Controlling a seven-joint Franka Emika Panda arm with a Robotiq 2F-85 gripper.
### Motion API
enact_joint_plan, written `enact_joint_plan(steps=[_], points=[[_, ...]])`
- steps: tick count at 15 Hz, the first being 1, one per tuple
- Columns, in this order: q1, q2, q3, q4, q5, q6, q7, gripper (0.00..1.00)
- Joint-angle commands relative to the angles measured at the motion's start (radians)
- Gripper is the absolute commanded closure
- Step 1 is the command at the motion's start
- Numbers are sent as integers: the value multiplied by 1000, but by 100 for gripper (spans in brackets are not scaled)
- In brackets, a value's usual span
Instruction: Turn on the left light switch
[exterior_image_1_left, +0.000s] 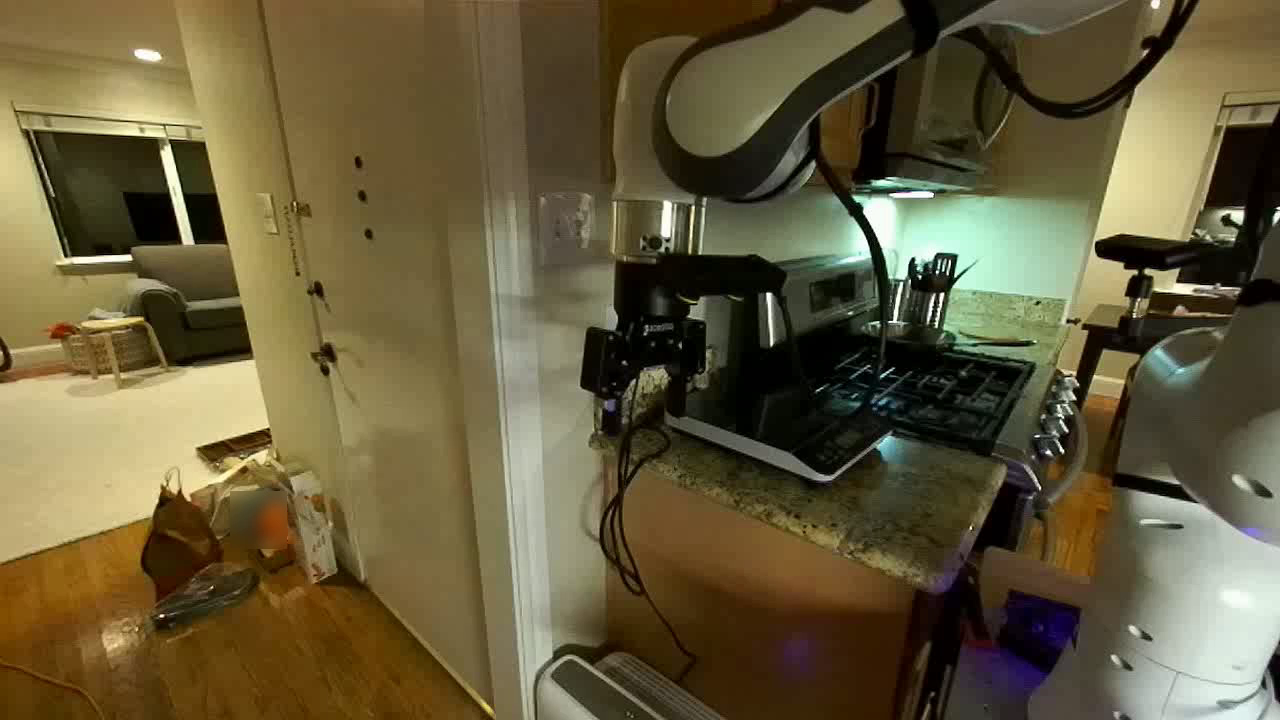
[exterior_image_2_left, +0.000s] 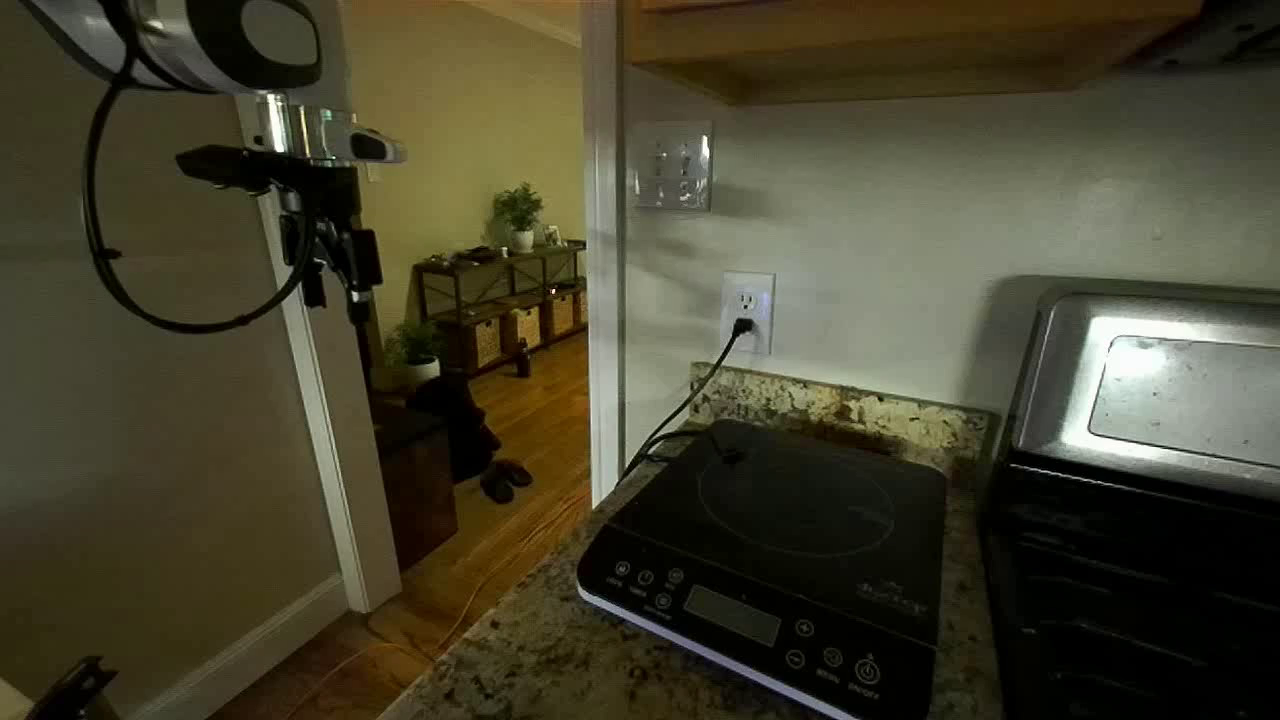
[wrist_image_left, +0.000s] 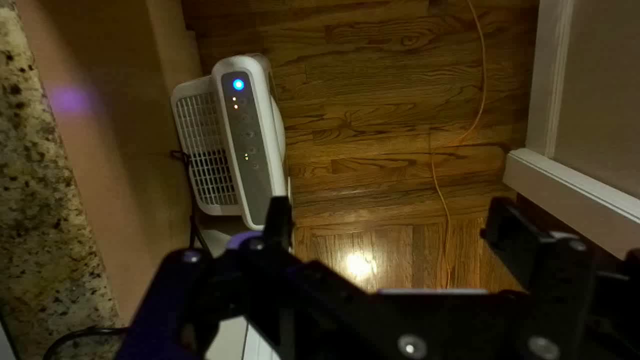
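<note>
The light switch plate is on the wall beside the door frame, with two small switches side by side. The left switch is on the door-frame side; whether it is up or down is too small to tell. The plate also shows in an exterior view, just left of the wrist. My gripper points down with its fingers apart and nothing between them. In an exterior view my gripper hangs left of the plate, apart from it. In the wrist view my gripper is open above the wooden floor; the switches are out of view there.
A black induction cooktop sits on the granite counter, plugged into an outlet below the switch plate. A wooden cabinet hangs above. A white appliance stands on the floor. A door and door frame are nearby.
</note>
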Motion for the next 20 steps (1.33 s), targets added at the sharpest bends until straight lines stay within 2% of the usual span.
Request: enact_joint_plan(steps=[1,18,20], points=[[12,1,-11,1,-4,-1,3,0],[12,1,-11,1,-4,-1,3,0],[-6,14,-15,22,-32,20,24,0]])
